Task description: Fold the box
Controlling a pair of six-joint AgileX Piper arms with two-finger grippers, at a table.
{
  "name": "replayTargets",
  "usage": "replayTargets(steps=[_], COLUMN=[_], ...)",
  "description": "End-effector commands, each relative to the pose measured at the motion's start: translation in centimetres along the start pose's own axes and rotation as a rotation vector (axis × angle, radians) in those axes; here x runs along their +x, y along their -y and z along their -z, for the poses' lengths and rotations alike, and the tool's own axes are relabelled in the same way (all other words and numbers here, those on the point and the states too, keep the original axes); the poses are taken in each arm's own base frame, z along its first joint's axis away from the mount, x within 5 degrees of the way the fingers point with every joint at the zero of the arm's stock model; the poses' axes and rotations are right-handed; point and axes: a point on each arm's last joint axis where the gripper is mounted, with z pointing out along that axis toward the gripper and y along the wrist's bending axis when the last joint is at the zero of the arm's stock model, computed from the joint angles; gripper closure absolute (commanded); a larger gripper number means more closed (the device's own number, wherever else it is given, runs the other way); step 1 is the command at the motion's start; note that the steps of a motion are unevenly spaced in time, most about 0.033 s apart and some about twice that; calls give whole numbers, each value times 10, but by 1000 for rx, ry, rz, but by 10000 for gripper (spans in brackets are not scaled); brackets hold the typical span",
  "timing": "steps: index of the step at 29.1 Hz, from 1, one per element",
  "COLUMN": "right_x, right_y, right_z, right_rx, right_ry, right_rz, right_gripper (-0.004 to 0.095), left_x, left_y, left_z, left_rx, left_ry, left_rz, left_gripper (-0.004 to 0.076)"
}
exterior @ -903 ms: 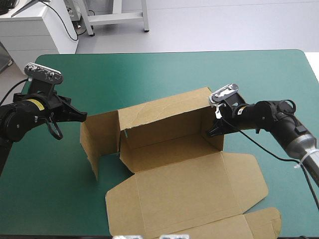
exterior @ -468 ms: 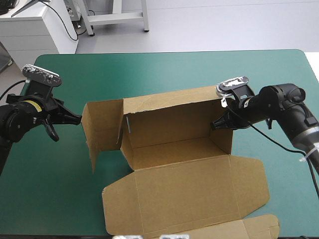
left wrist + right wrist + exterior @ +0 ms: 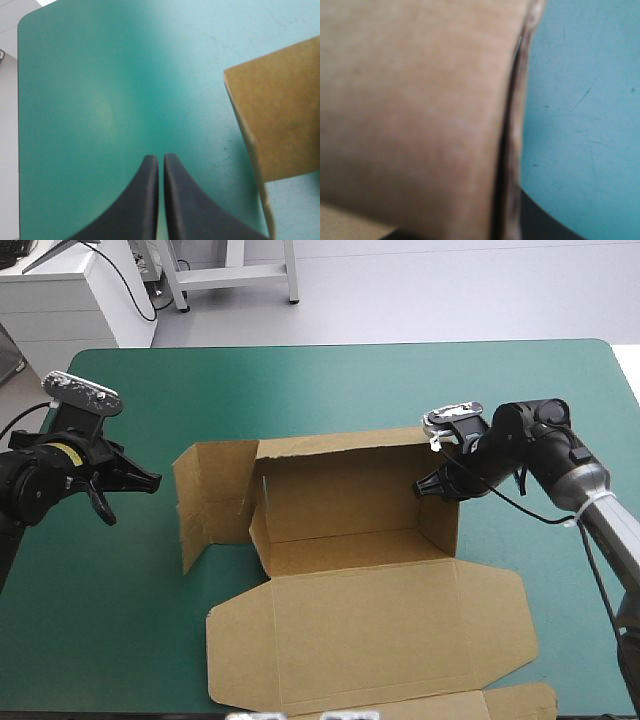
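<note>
High view: the box (image 3: 350, 530) stands at the middle of the teal-green cover (image 3: 300, 380), with walls raised and the lid flat toward the near edge. The left gripper (image 3: 152, 480) is apart from it, and the right gripper (image 3: 424, 486) is at its right wall.

Left wrist view: the 2 fingers (image 3: 145, 200) are pressed together and hold nothing.

Right wrist view: the fingers (image 3: 535, 220) pinch the wall's edge.

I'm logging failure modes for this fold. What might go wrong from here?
1. The right gripper alone pinches the box, at its right side. A pull may bend the board or drag the whole box along.
2. The left gripper, shut, is off the box, so the left flap, splayed outward, is unheld and may not tuck in.
</note>
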Motion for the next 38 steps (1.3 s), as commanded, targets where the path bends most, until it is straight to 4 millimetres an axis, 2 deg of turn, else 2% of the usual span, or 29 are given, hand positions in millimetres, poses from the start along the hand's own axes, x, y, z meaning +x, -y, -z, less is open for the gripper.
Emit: replayTargets(steps=[1,6,9,13,14,17,19,26,30,33,38], right_x=[-3,-14,-21,-32,-35,-43,-46,-58,-63,-64,-71], right_y=[5,9,11,11,10,8,7,2,0,1,6], right_z=[-12,-29,-33,-27,-23,-8,1,43,56,50,20], right_rx=[13,24,28,30,31,31,30,32,35,33,22], right_ry=[-39,15,44,80,94,121,118,140,177,154,79], right_rz=[-2,-36,-36,-31,-29,1,6,32,38,36,14], right_gripper=[927,918,851,610,515,324,263,258,256,256,256], left_x=[-9,-9,-9,-9,-9,-9,-9,-9,-9,-9,-9], left_y=[-4,-5,-5,-5,-4,-4,-4,-4,-4,-4,-4], left_z=[13,13,14,14,14,13,13,13,13,13,13], left_rx=[-25,-28,-29,-27,-25,-25,-25,-25,-25,-25,-25], left_ry=[95,96,98,98,99,97,97,97,97,97,97], left_rz=[15,13,13,14,15,15,15,15,15,15,15], left_gripper=[706,706,706,706,706,706,706,706,706,706,706])
